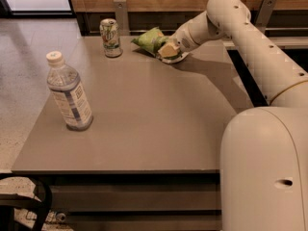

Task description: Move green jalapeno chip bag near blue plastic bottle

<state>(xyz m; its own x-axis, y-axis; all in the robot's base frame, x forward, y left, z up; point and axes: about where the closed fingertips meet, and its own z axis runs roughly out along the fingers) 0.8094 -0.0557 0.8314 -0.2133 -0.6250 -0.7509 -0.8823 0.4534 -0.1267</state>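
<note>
The green jalapeno chip bag [150, 38] lies crumpled on the far part of the table, right of the middle. My gripper [168, 50] is at the bag's right end, low over the table and touching the bag. The arm reaches in from the right. The blue plastic bottle [70, 93] stands upright near the table's left edge, well to the front-left of the bag. It has a white cap and a white-and-blue label.
A green-and-white soda can [110, 37] stands at the far edge, just left of the bag. The grey table [154, 124] spreads between bag and bottle. A wooden wall with metal brackets runs behind. My white upper arm fills the lower right.
</note>
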